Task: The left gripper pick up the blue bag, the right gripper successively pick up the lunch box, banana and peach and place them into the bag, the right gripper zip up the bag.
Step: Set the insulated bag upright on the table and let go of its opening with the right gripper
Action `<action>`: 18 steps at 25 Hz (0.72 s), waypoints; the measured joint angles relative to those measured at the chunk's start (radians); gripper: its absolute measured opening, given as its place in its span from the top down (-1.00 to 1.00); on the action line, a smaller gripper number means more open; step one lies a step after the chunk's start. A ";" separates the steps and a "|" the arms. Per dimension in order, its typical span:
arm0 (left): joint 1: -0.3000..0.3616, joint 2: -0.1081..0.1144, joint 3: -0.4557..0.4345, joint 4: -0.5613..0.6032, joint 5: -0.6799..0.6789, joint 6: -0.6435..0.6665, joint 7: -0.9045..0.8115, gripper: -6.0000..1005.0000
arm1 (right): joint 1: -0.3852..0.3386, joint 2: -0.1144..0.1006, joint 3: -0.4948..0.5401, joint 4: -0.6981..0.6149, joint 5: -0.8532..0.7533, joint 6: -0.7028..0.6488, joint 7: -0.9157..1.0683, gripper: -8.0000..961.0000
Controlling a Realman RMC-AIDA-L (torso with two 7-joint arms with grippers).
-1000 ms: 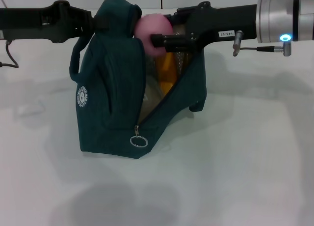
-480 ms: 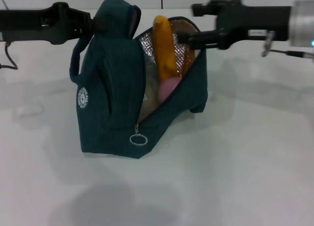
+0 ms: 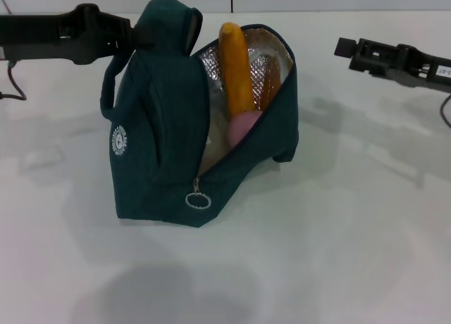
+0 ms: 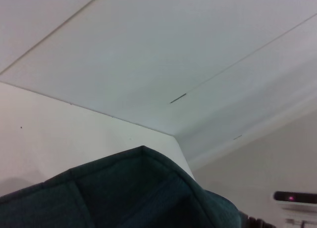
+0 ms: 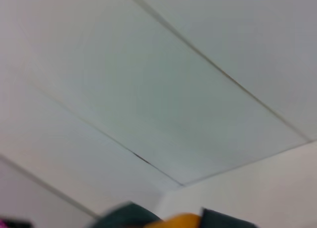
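Teal blue bag (image 3: pixel 158 127) stands unzipped on the bench (image 3: pixel 338 253), banana (image 3: pixel 235 67) and peach (image 3: pixel 242 129) inside. Left gripper (image 3: pixel 137 35) apparently clamps its top; right gripper (image 3: pixel 345 48) hangs apart, finger gap indiscernible.

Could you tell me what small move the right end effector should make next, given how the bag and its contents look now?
Probably bring the right end effector, now off to the bag's right and holding nothing, left to the right rim of the bag's opening. The dark teal fabric bag gapes open, held up by the left end effector. The long yellow-orange banana and round pink peach already sit inside.
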 joint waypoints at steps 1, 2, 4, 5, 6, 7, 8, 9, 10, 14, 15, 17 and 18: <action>0.000 -0.001 0.000 0.000 0.000 0.000 0.000 0.93 | 0.025 -0.003 0.016 0.067 0.023 -0.013 0.000 -0.77; -0.001 -0.001 0.000 0.000 0.000 0.000 0.000 0.93 | 0.046 -0.004 0.026 0.120 0.039 -0.022 -0.001 -0.77; -0.004 -0.002 0.001 0.000 0.000 0.000 0.000 0.93 | 0.085 -0.006 0.034 0.201 0.066 -0.034 -0.004 -0.77; -0.005 -0.003 0.002 0.000 0.000 0.000 0.000 0.93 | 0.095 -0.005 0.035 0.216 0.072 -0.036 -0.005 -0.77; -0.006 -0.004 0.002 0.000 0.000 0.000 0.000 0.93 | 0.106 -0.001 0.033 0.223 0.072 -0.034 -0.005 -0.77; -0.007 -0.005 0.003 0.000 0.000 0.000 0.000 0.93 | 0.113 0.002 0.028 0.225 0.072 -0.029 -0.005 -0.77; -0.007 -0.006 0.003 0.000 0.001 0.000 0.000 0.93 | 0.119 0.004 0.021 0.227 0.071 -0.020 -0.006 -0.77; -0.007 -0.006 0.003 0.000 0.001 0.000 0.000 0.93 | 0.119 0.004 0.021 0.227 0.071 -0.020 -0.006 -0.77; -0.008 -0.007 0.004 0.000 0.001 0.000 0.000 0.93 | 0.141 0.006 -0.006 0.244 0.069 0.011 -0.006 -0.78; -0.009 -0.009 0.004 0.000 0.001 0.000 0.002 0.93 | 0.186 0.007 -0.070 0.285 0.068 0.058 -0.006 -0.73; -0.011 -0.010 0.004 0.000 0.001 0.000 0.002 0.93 | 0.194 0.007 -0.095 0.290 0.068 0.072 -0.006 -0.72; -0.013 -0.010 0.005 0.000 0.001 0.000 0.003 0.93 | 0.202 0.007 -0.129 0.291 0.068 0.090 -0.017 -0.70; -0.014 -0.010 0.005 0.000 0.001 0.000 0.003 0.93 | 0.204 0.008 -0.135 0.289 0.068 0.093 -0.027 -0.69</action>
